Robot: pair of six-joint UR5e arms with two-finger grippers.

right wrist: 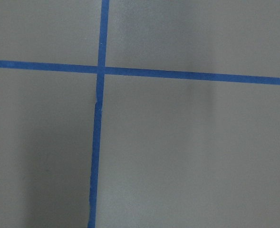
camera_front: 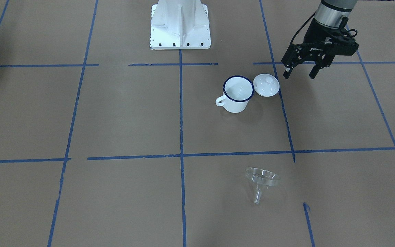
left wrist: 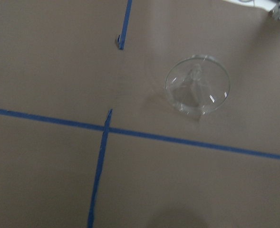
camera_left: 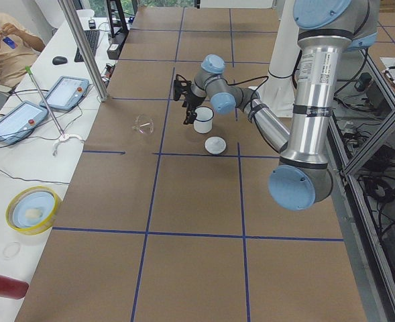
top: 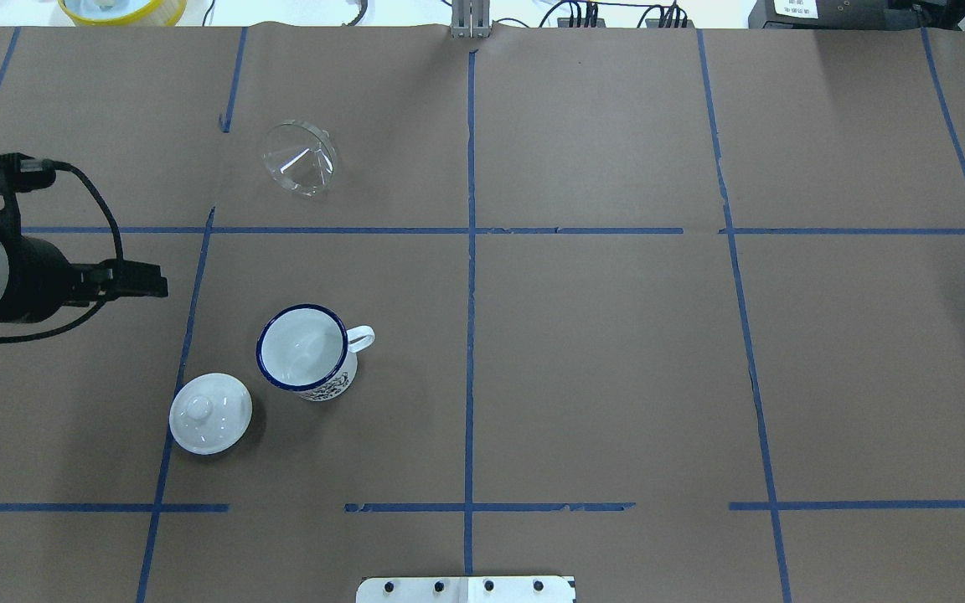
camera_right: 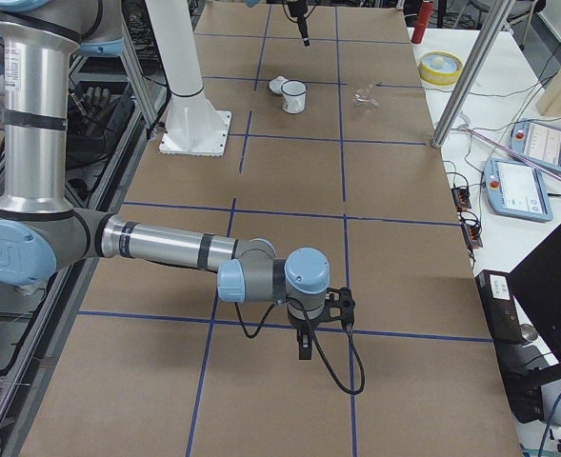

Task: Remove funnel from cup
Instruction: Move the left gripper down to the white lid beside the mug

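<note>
The clear funnel (camera_front: 262, 178) lies on its side on the brown table, apart from the cup, spout toward the operators' side. It also shows in the overhead view (top: 299, 159) and the left wrist view (left wrist: 197, 85). The white cup (camera_front: 238, 93) with the dark blue rim stands upright and empty (top: 305, 350). My left gripper (camera_front: 299, 73) is open and empty, raised above the table beside the cup and lid. My right gripper (camera_right: 304, 347) hangs far off over bare table; it is open.
A white round knobbed lid (camera_front: 266, 84) lies right beside the cup, on the side nearer my left gripper. The robot's white base (camera_front: 180, 25) stands at the table's back edge. Blue tape lines cross the table. Operator tablets (camera_left: 66, 92) lie beyond the far edge.
</note>
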